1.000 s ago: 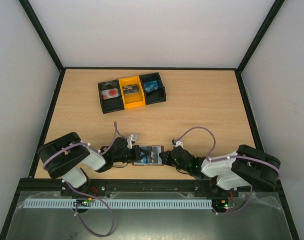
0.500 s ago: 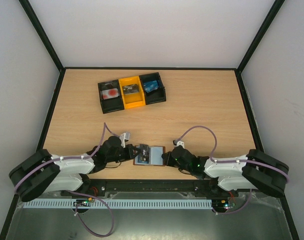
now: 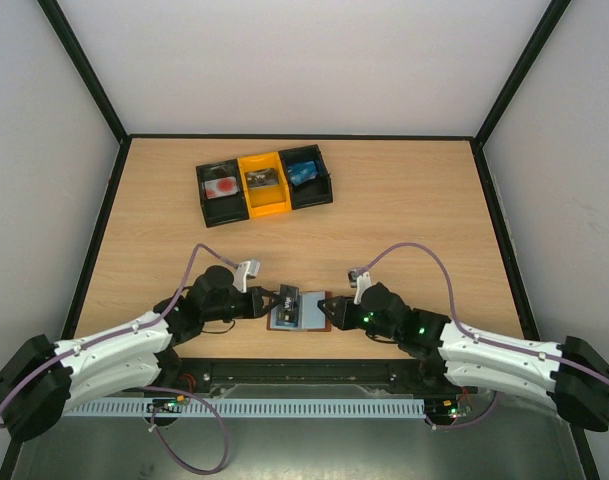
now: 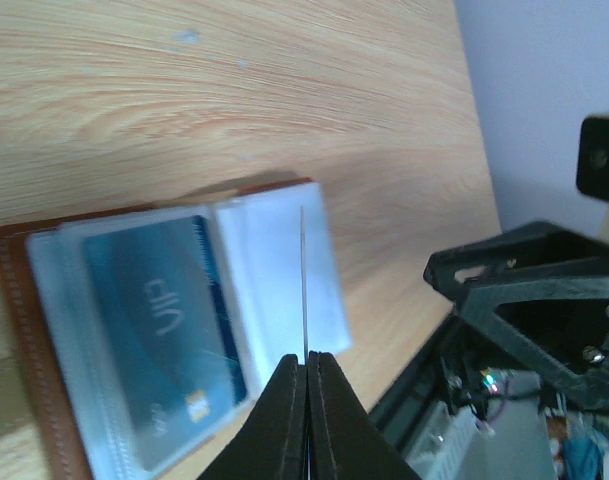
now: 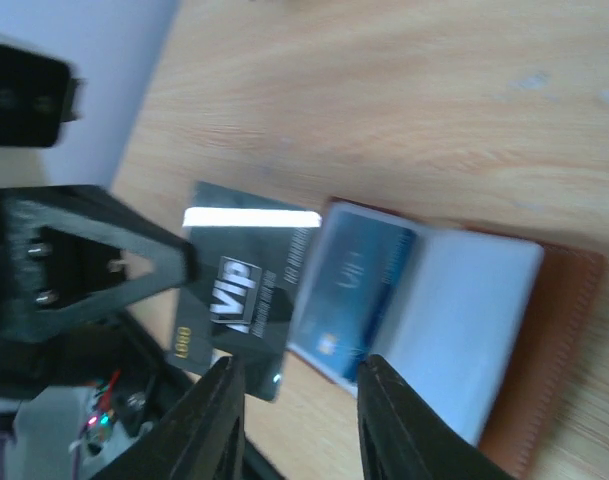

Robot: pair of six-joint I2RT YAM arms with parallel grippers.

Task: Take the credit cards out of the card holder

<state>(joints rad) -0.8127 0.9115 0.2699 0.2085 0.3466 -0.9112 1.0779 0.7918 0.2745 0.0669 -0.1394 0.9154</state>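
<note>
Raised on edge since a second ago, the dark card (image 5: 239,290) is pinched by your left gripper (image 4: 306,362) over the open card holder (image 3: 309,312) at the table's (image 3: 404,220) near edge, while your right gripper (image 5: 299,370) hangs open above its right end.

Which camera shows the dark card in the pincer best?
The right wrist view: the dark card faces it, its "VIP" lettering legible. The left wrist view sees only its thin edge, clamped in the left pincer. The top view shows a tiny dark sliver.
</note>
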